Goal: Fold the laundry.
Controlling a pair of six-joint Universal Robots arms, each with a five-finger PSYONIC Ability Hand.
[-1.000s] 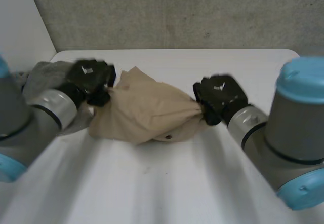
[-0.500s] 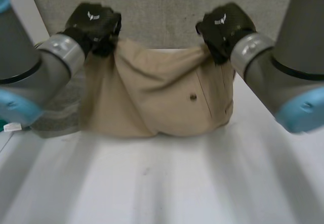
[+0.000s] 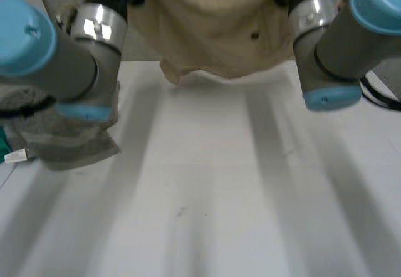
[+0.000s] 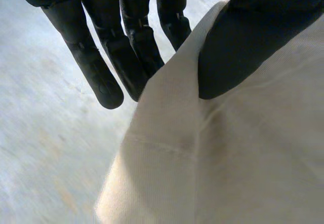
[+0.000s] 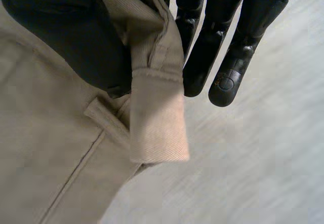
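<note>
As beige trousers (image 3: 213,29) hang between them, left robot hand (image 4: 245,36), right robot hand (image 5: 66,39), each pinching a top corner.

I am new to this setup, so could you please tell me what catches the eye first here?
A beige garment hangs in the air over the far side of the white table, pinched at its upper edge by the left hand and the right hand. A crumpled grey cloth lies on the table beside the left arm.
</note>
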